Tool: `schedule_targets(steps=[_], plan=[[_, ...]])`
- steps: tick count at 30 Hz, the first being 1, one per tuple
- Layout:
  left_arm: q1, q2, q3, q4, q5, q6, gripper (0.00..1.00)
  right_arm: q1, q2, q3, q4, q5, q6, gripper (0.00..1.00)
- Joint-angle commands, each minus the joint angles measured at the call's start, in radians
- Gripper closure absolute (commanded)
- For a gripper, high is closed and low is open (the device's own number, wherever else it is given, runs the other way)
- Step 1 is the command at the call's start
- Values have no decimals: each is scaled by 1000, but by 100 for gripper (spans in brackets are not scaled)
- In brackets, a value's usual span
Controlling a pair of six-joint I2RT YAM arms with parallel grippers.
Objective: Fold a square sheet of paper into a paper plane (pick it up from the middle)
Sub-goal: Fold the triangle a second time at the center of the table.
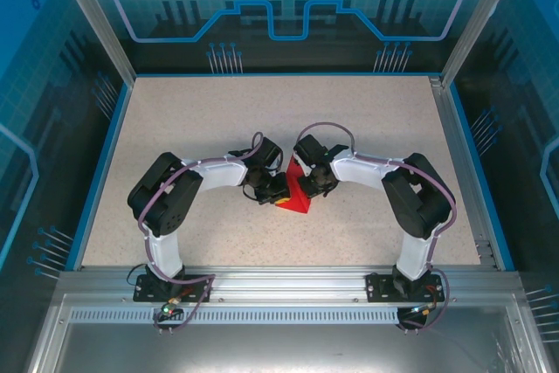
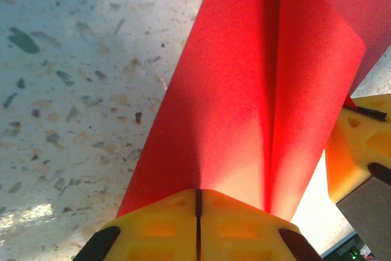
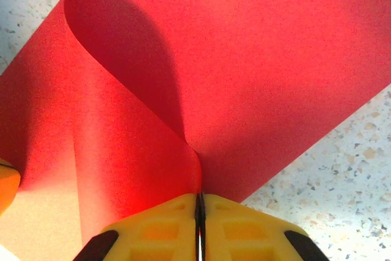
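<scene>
Speckled beige tabletop (image 1: 192, 120), boxed by blue printed panels (image 1: 288, 6) and an aluminium frame (image 1: 279, 281). Meeting over its middle, just ahead of the two arm bases. Working the square sheet of paper (image 1: 299, 202) from two sides: resting the shut left gripper (image 2: 197, 203) on top, yellow pads pressed flat together and red paper running out from under the tips, and pinching with the right gripper (image 3: 200, 203) on the other side. Bowing the sheet into a soft curl in the right wrist view and showing one straight fold line in the left wrist view. Not yet looking like a plane. Hard telling whether the sheet is resting on the surface or hanging just above it.

Judging the hazards:
- Risking a tear if pulling the two grippers apart, thin paper giving way at the pads.
- Risking a crooked crease if pushing inward while the curl is lying off the fold line.
- Risking a slip, with so little paper sitting between the right gripper's pads.

Crowding each other too, with one yellow finger (image 2: 360, 145) of the right gripper sitting just beside the sheet's edge in the left wrist view. Trailing purple cables (image 1: 327, 128) above both wrists, near enough to snag on a twist.
</scene>
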Motion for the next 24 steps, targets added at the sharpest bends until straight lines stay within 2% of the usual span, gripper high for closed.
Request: schedule_targets(steps=[1,5,6,7,11,16,19,24], plan=[[-9,13,21,-27,-7,20,92,8,26,25,-27,-1,6,89],[-9,-16,14,-9,-17,9,92,8,27,18,-27,13,9,90],[-8,-27,10,0,-17,6,93,6,27,16,-26,16,9,90],[-7,-39,4,14,-17,2,99,5,30,14,-26,16,10,90],[15,-97,-41,96,-3,-44,100,1,31,5,-15,13,11,90],[66,-109,-128,341,120,-174,100,-8,26,-8,2,-2,16,90],[67,-79,-132,445,172,-219,100,-7,27,-11,5,-2,16,90],[66,-44,-130,529,204,-258,100,-11,31,-12,4,-4,15,90]])
